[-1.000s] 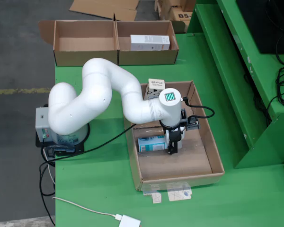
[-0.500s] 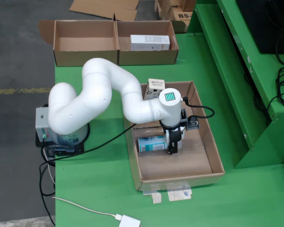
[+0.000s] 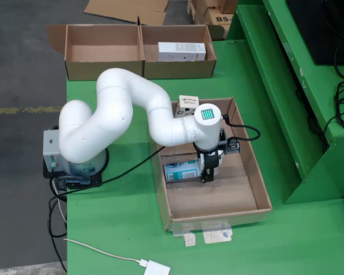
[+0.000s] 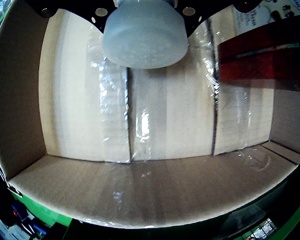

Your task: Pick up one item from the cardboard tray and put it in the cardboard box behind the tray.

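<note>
The open cardboard tray (image 3: 259, 184) lies on the green table. In it a blue-and-white bottle (image 3: 182, 171) lies on its side, its cap end in my gripper (image 3: 207, 176) in the fixed view. The gripper has black fingers. The wrist view shows the bottle's pale cap end between them, with bare taped tray floor (image 4: 165, 115) below it. Another box's printed corner (image 4: 264, 11) and a dark red box (image 4: 262, 55) show at the top right there. The two-bay cardboard box (image 3: 140, 64) stands behind the tray.
A white carton (image 3: 182, 51) lies in the right bay of the rear box. A small printed box (image 3: 188, 104) stands at the tray's back wall. A green shelf frame (image 3: 286, 97) rises on the right. Cables and a white adapter (image 3: 156, 268) lie near the front edge.
The arm's head and gripper have shifted a little toward the back of the tray. The blue-and-white bottle has shifted slightly back and left with them.
</note>
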You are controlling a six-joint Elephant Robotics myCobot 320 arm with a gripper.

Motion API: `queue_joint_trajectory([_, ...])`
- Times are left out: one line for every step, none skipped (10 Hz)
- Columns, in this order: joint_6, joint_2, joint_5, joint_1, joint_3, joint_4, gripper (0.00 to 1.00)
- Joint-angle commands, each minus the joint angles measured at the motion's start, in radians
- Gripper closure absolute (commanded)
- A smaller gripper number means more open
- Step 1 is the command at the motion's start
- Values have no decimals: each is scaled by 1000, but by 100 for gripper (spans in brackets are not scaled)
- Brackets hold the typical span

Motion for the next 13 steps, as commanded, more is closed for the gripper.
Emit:
queue_joint_trajectory([8, 259, -5, 12, 70, -121, 100])
queue_joint_trajectory([8, 259, -5, 12, 70, -121, 100])
queue_joint_trajectory([8, 282, -7, 17, 129, -194, 100])
queue_joint_trajectory([13, 313, -7, 22, 170, -251, 100])
queue_joint_trajectory([14, 352, -7, 24, 227, -319, 100])
queue_joint_trajectory([21, 364, -12, 29, 276, -361, 100])
queue_joint_trajectory([36, 409, -22, 46, 291, -401, 100])
queue_joint_trajectory([36, 409, -22, 46, 291, -401, 100])
queue_joint_trajectory([51, 406, -30, 54, 432, -515, 100])
queue_joint_trajectory([51, 406, -30, 54, 432, -515, 100])
queue_joint_trajectory([51, 406, -30, 54, 432, -515, 100])
queue_joint_trajectory([49, 415, -30, 64, 597, -647, 100])
queue_joint_trajectory([49, 415, -30, 64, 597, -647, 100])
